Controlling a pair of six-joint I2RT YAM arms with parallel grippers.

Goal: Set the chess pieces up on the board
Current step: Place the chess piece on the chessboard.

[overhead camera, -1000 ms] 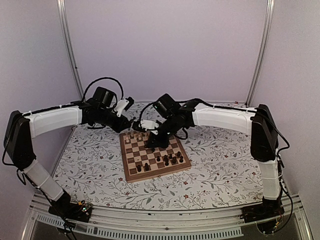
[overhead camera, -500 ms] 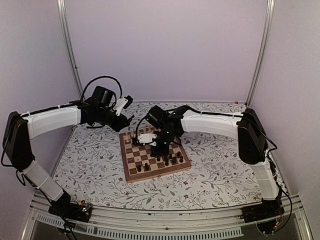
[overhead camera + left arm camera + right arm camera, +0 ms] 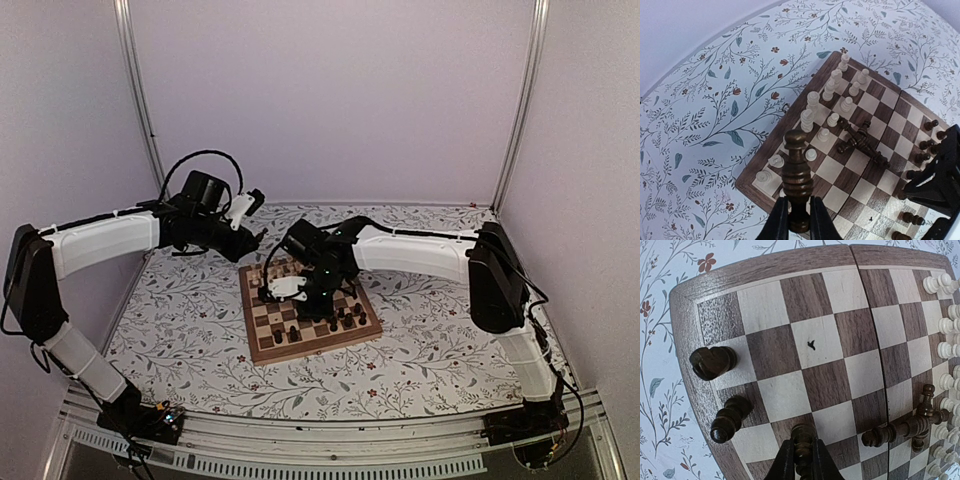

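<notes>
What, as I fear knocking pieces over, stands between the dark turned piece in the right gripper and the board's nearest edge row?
Nothing visible. The edge-row square of the chequered wooden board beside the right gripper's dark turned piece is bare; a dark knight-like piece and a dark round-topped piece stand further along.

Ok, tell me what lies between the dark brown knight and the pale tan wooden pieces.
In the right wrist view, bare squares of the chequered wooden board, with one small black mark.
</notes>
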